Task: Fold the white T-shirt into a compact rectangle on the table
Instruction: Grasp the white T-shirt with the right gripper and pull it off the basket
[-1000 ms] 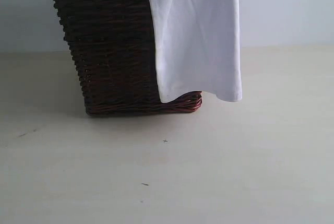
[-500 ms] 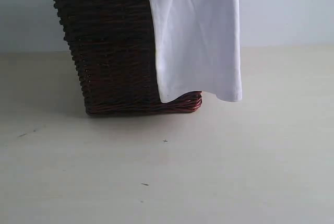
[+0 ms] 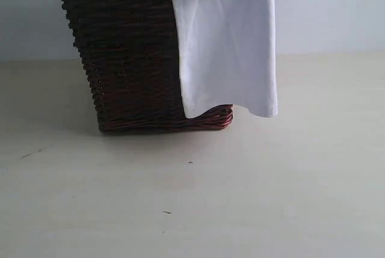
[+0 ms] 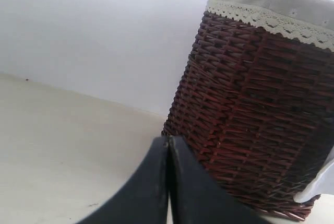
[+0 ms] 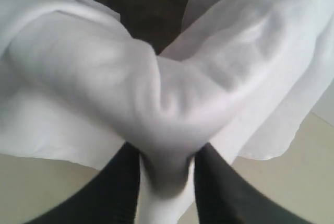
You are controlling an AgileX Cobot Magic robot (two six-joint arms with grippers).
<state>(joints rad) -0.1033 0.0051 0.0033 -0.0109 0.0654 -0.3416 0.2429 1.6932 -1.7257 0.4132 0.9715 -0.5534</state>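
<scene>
White cotton fills the upper middle of the exterior view. The T-shirt [image 3: 228, 47] hangs as one long sheet from the top edge of that view. It covers the right front of the basket [image 3: 129, 59], and its hem ends just above the basket's foot. The cloth falls in loose vertical folds. None of it lies flat on the table [image 3: 271, 198].

Right arm: raised high. I see only a small dark part of it at the top edge of the exterior view, against the upper right of the shirt. In the right wrist view the right gripper [image 5: 164, 182] has both black fingers [image 5: 117, 192] closing on a bunched fold of the shirt. The fabric spreads away from the fingers in two broad lobes. A dark surface shows between the lobes, and I cannot tell what it is.

Left arm: outside the exterior view. In the left wrist view the left gripper [image 4: 168, 182] sits well above the table and points towards the basket's base. Its fingers are pressed together with nothing between them.

The basket stands upright on the table, dark wicker with a lace trim [image 4: 271, 20] below a cloth-lined rim. A sliver of the shirt shows beside its lower side in the left wrist view. The wall [image 3: 331, 11] behind is pale blue-grey.
</scene>
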